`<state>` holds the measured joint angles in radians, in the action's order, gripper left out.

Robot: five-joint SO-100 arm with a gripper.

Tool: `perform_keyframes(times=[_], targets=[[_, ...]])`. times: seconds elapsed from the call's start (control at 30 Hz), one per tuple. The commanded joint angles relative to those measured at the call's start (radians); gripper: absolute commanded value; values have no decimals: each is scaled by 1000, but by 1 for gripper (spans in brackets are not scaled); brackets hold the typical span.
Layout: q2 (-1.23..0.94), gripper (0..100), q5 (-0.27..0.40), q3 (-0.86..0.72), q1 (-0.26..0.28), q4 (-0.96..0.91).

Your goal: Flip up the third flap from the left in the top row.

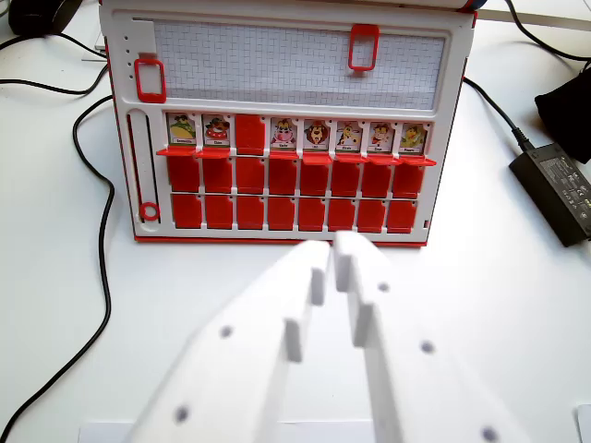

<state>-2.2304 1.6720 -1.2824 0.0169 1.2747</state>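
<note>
A red and white flap board [443, 138] stands on the white table ahead of me in the wrist view. Its top row shows small character pictures on raised flaps, such as the leftmost one [183, 129]. The third flap from the left [249, 134] shows only plain red. The two lower rows [295, 194] are all plain red. My white gripper [332, 249] fills the lower middle of the picture. Its fingers lie close together with nothing between them, and the tips sit just in front of the board's bottom edge, right of the red flap's column.
Black cables [97, 268] loop over the table to the left. A black power adapter [554, 189] with its cord lies to the right, with a dark object [568, 111] behind it. Two red sliders [363, 46] [150, 78] sit on the board's gridded upper panel.
</note>
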Motion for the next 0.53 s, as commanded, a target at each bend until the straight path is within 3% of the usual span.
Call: perform_keyframes(times=[0.0, 0.5], targets=[[-23, 0, -12, 25, 11, -44], [-29, 0, -21, 26, 8, -57]])
